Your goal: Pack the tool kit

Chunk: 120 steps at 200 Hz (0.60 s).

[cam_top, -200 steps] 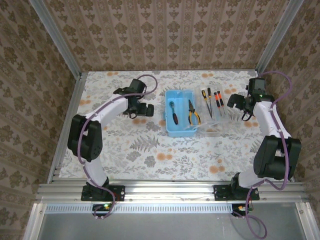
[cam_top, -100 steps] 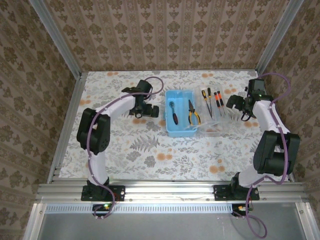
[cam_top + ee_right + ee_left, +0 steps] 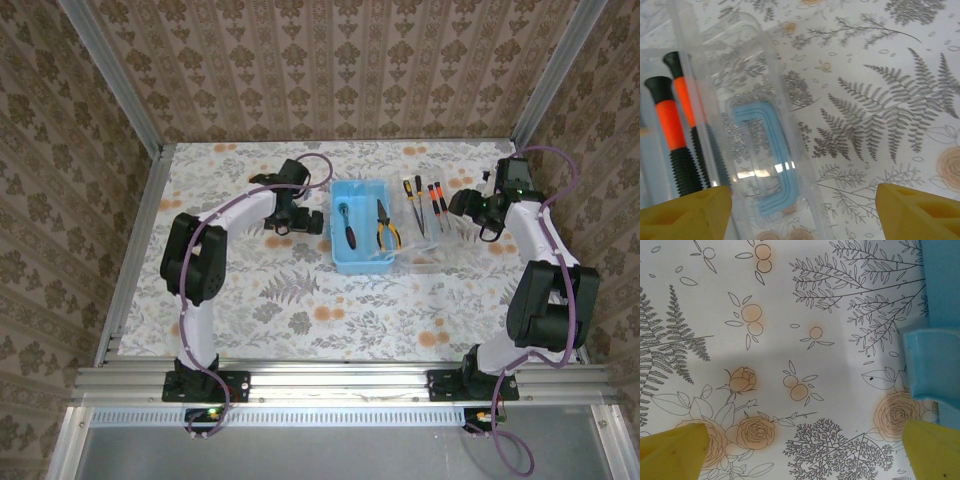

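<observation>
The left arm reaches forward with a bent elbow, its end effector [image 3: 312, 222] wide open just beside the blue case [image 3: 360, 264]. The case sits mid-bench [image 3: 250, 300] and holds pliers [image 3: 387, 228]. The right end effector [image 3: 462, 206] hangs open over the clear lid [image 3: 755, 70], which lies beside the screwdrivers [image 3: 671, 125].

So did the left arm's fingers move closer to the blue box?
Yes. The left fingers have slid sideways toward the blue case, so the gap between them is smaller than a second ago.

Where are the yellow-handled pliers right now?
In the top view, the pliers lie inside the blue case, near its right wall, with a ratchet wrench to their left.
</observation>
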Available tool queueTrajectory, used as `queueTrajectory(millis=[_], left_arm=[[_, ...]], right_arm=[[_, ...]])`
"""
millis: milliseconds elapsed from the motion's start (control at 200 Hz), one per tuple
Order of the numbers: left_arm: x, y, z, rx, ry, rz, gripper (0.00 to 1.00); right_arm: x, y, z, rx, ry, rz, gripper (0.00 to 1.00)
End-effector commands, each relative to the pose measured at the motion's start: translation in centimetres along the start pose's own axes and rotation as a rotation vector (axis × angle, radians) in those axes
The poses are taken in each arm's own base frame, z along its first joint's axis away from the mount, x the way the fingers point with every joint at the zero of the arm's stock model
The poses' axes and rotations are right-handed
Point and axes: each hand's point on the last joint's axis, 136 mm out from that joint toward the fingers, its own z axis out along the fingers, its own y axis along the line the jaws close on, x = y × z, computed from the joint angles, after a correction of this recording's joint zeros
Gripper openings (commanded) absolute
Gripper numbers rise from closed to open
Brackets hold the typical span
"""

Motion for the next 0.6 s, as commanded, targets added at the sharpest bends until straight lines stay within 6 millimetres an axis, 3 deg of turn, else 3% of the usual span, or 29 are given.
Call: queueTrajectory(millis=[0,180,595], left_arm=[[-0.8,-0.9,-0.3,0.025,-0.011,0.011,1.0],[-0.9,-1.2,-0.1,0.032,-0.01,0.011,1.0],[-0.9,-1.3,0.6,0.037,0.0,0.012,1.0]], right_arm=[[0.2,1.9,0.1,-0.106,0.006,-0.002,0.7],[0.0,3.9,-0.4,-0.18,0.003,-0.019,0.68],[1.3,8.7,0.6,-0.276,0.061,-0.107,0.61]])
